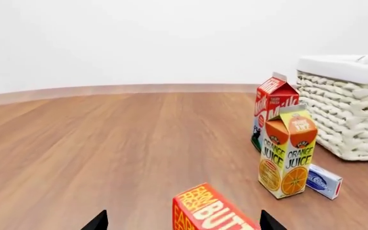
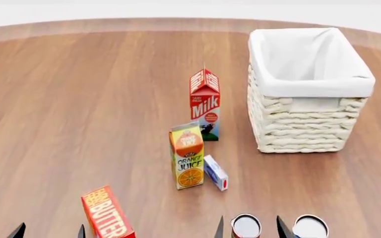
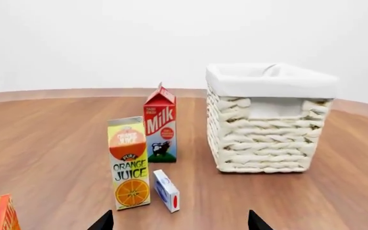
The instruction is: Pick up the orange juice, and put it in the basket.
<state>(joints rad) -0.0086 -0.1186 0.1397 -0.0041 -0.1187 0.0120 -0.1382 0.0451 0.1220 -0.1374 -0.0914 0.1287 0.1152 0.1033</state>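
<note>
The orange juice (image 2: pixel 187 156) is a tall yellow carton with an orange label, upright on the wooden floor in the middle of the head view. It also shows in the left wrist view (image 1: pixel 288 153) and the right wrist view (image 3: pixel 130 163). The basket (image 2: pixel 303 124), cream wicker with a white lining, stands to its right and further back; it also shows in the right wrist view (image 3: pixel 267 139). My left gripper (image 2: pixel 49 232) and right gripper (image 2: pixel 250 230) are both open and empty at the near edge, well short of the carton.
A red-and-white milk carton (image 2: pixel 205 104) stands just behind the juice. A small white-and-blue box (image 2: pixel 215 172) lies against the juice's right side. A red butter box (image 2: pixel 107 213) sits by my left gripper (image 1: pixel 182 223). Two cans (image 2: pixel 309 226) stand near my right gripper (image 3: pixel 179 223).
</note>
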